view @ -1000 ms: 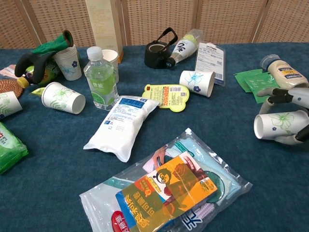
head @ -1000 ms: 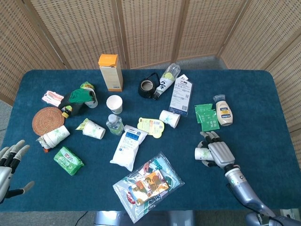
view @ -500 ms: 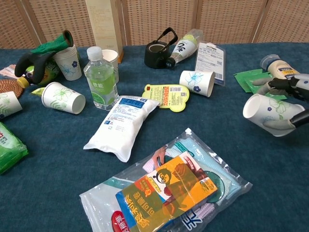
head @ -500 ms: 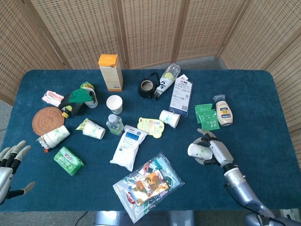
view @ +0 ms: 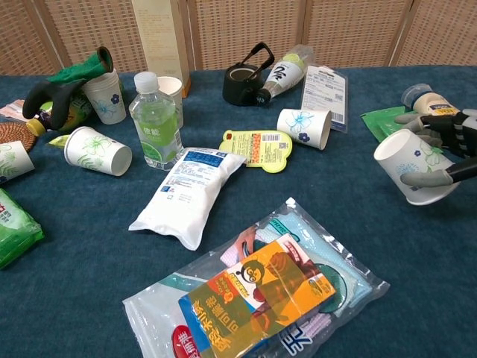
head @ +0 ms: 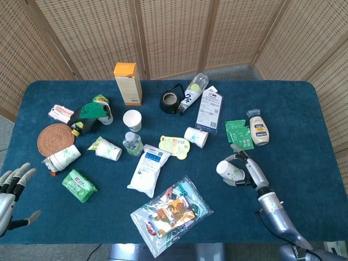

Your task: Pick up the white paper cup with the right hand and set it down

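Note:
My right hand (head: 246, 170) (view: 447, 145) grips a white paper cup (head: 228, 171) (view: 411, 165) with a green flower print at the right side of the blue table. The cup is tilted, its base turned up and to the left, lifted a little off the cloth. Fingers wrap over its top and the thumb lies across its near side. My left hand (head: 12, 187) hovers open at the table's near left corner, holding nothing; the chest view does not show it.
A mayonnaise bottle (head: 259, 130) and green packets (head: 237, 132) lie just behind the held cup. Another lying cup (head: 196, 136), a white pouch (head: 148, 169) and a clear snack bag (head: 171, 213) lie to its left. More cups, a water bottle (head: 132, 143) and a tall box (head: 127, 83) stand further left.
The right hand lifted the cup from lying on its side and turned it toward upside down, moving it slightly left and up. The left hand stayed put.

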